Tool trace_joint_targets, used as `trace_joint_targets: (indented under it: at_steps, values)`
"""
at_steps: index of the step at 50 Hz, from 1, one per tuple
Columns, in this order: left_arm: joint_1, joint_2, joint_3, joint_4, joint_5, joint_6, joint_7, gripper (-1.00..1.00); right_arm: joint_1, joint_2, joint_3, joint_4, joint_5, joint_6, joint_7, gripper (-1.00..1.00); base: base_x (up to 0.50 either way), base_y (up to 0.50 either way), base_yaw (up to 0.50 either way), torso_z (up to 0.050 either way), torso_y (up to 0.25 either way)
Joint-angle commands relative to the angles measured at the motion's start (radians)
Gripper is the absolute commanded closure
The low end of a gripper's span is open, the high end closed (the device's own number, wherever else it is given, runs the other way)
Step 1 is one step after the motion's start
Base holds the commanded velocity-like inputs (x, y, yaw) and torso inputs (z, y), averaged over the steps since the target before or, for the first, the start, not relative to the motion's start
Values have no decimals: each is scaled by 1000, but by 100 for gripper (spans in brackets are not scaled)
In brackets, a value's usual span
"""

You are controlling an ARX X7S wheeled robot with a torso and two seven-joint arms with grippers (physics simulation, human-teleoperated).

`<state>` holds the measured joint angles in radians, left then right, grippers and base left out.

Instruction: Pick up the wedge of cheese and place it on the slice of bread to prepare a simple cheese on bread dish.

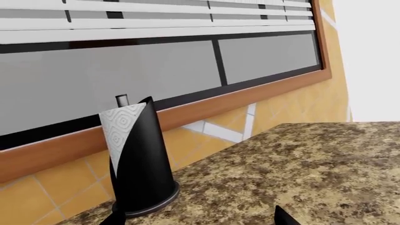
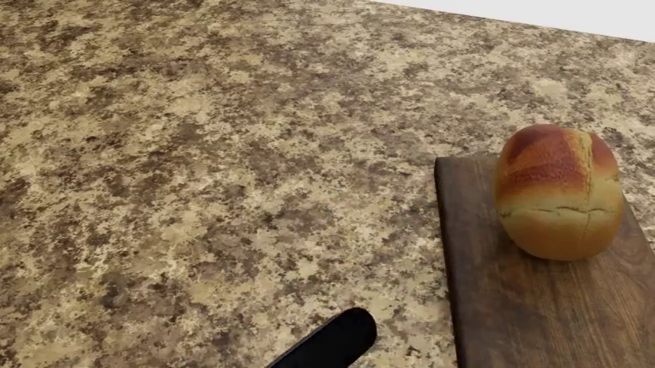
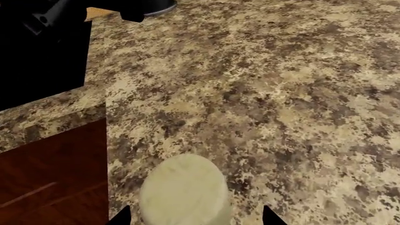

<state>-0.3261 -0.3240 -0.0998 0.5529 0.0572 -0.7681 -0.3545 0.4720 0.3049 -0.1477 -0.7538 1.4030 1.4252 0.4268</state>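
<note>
Kitchen — granite countertop [image 2: 205, 153], tiled backsplash [image 1: 218, 131], paper-towel holder [image 1: 138, 159], window blinds [image 1: 156, 18], wooden board [image 2: 532, 307].

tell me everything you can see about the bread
The slice of bread appears only in the head view. It looks like a rounded, whole loaf: golden-tan on the sides, reddish-brown crust on top, with thin crack lines across it. It looks matte and intact. It rests on the dark wooden board, near the board's far end, with the speckled granite countertop around the board. No gripper touches it, and there is no cheese on it.
</note>
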Motion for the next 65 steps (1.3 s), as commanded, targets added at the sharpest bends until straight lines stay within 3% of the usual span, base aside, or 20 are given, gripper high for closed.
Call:
trace_joint_targets:
  at_steps: [1, 65]
  values:
    - [2, -2, 1, -4, -1, 9, -4, -100, 10, 2, -54, 52, -89, -40, -74, -100, 0, 0, 0, 0, 0]
    - [4, -14, 11, -28, -17, 49, -11, -100, 35, 8, -277, 164, -231, -143, -163, -100, 0, 0, 0, 0, 0]
